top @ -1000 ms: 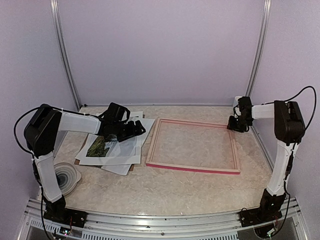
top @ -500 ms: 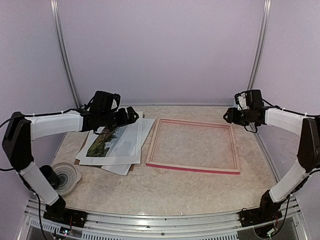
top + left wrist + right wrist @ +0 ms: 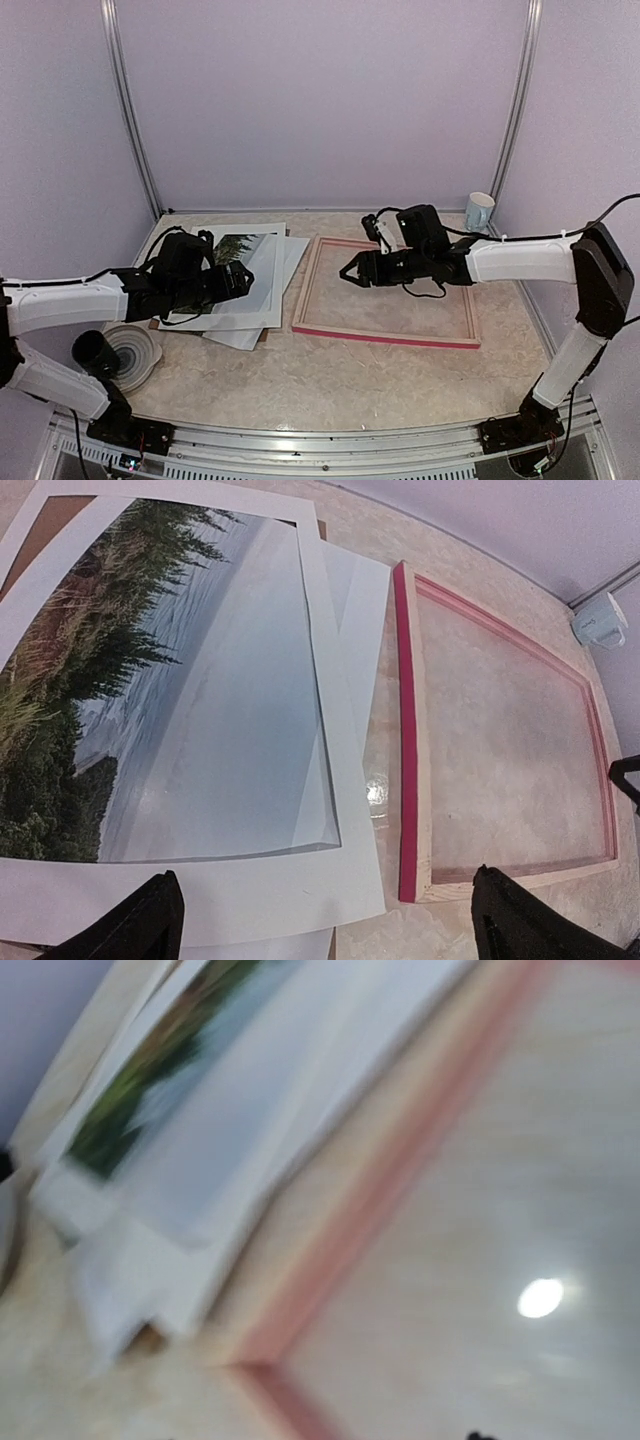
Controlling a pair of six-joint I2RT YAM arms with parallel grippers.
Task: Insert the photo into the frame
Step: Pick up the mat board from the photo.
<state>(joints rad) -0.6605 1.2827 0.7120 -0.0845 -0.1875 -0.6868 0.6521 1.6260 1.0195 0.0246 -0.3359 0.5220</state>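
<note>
Marbled surface (image 3: 330, 375): I am poising my wide-spread left claw (image 3: 240, 283) to lift the photo (image 3: 232, 247), my parted, empty right claw (image 3: 358, 270) hovering over the frame (image 3: 385, 338).

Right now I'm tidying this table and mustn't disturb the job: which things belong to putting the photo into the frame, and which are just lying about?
For the job: photo, white mat, brown backing board, pink-red frame.
Lying about: mug, round grey-white object.
</note>
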